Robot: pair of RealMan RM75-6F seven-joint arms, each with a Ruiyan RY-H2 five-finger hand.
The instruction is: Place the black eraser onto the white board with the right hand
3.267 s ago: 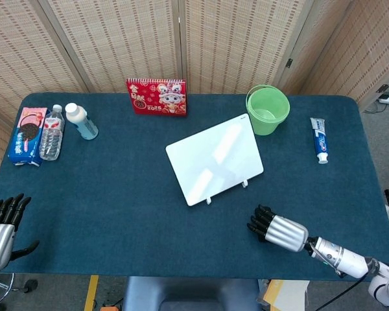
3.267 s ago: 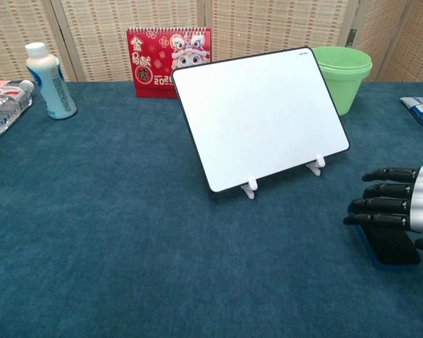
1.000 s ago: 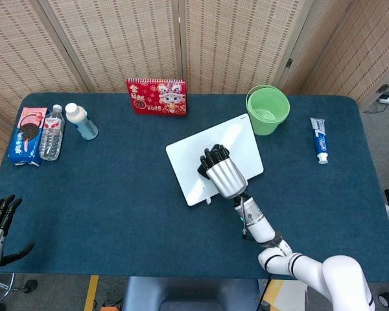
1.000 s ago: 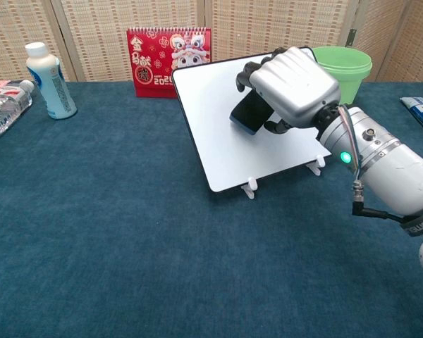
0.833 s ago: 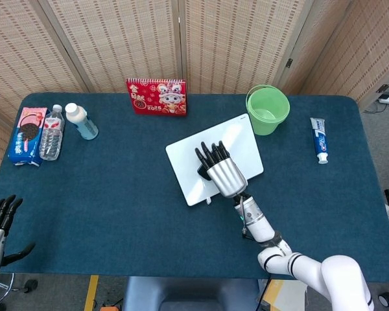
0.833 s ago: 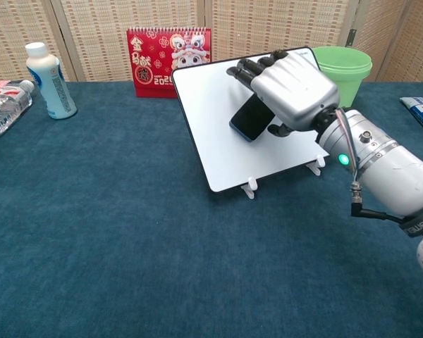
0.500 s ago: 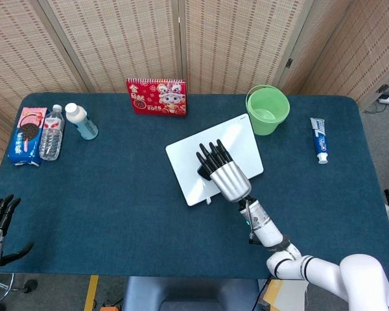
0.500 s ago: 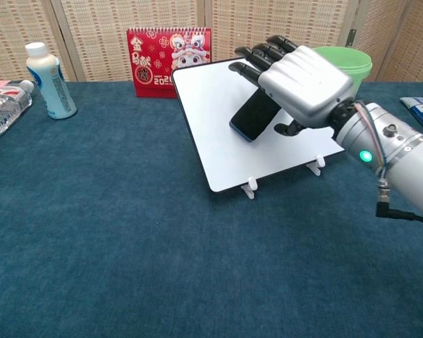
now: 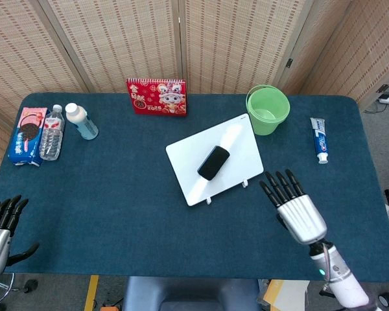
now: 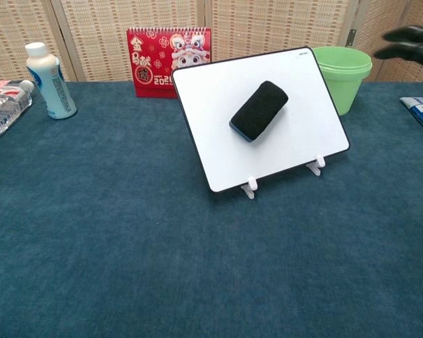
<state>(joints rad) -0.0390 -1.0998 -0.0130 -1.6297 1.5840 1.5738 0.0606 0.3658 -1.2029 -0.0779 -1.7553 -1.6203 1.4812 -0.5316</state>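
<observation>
We see the black eraser (image 9: 213, 162) resting slantwise on the middle of the white board (image 9: 239, 142), which leans tilted on its small white feet on the blue table (image 9: 129, 201). Our right hand (image 9: 294, 207) hovers near the board's lower right corner, apart from it, fingers spread wide and holding nothing (in the chest view only its dark fingertips (image 10: 411, 39) show at the edge). Just beyond the board's upper right corner stands the green bucket (image 9: 268, 110); farther right lies the toothpaste tube (image 9: 319, 140). Behind the board, to its left, stands the red calendar (image 9: 156, 96). Well left of the board sit the white bottle (image 9: 81, 121), water bottle (image 9: 51, 133) and cookie pack (image 9: 27, 135). Our left hand (image 9: 0, 234) is at the table's near left corner, fingers apart, empty.
</observation>
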